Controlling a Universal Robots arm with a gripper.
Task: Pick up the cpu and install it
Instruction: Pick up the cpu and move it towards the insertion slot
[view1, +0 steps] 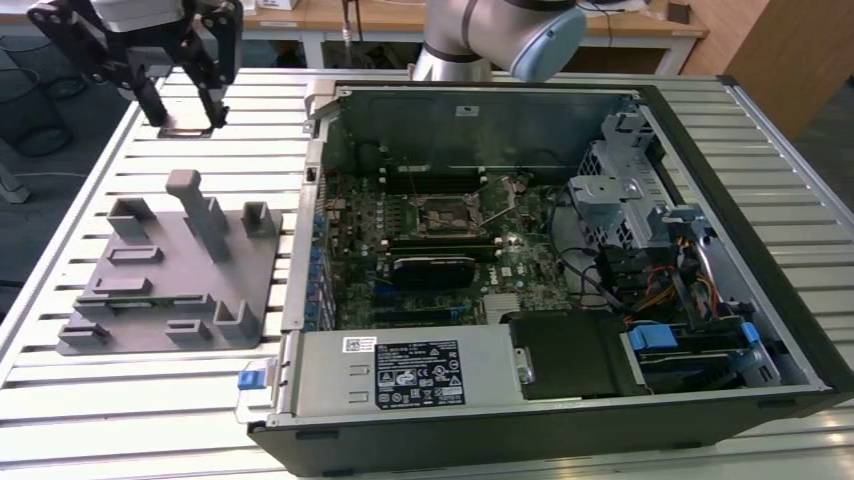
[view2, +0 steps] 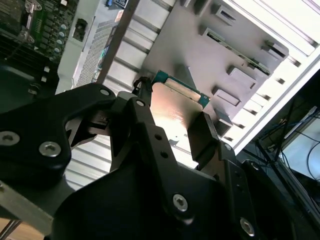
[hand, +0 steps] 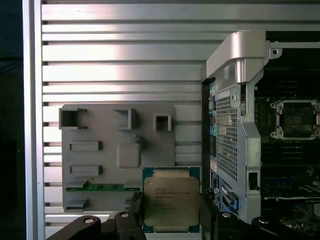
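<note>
Jaws clamped on two opposite edges of the cpu (hand: 171, 200), one finger (hand: 135, 212) on each side; the chip is held flat in the gripper (hand: 171, 210), silvery top facing the first wrist camera. In the exterior view the gripper (view1: 184, 118) hangs over the slatted table (view1: 174, 385) at the exterior view's upper left, beyond the grey fixture (view1: 160, 270) and beside the open computer case (view1: 534, 420). The cpu (view1: 187, 129) appears to be clear of the table, though the gap is hard to judge. The socket (view1: 447, 212) lies inside the case, well apart from the cpu.
</note>
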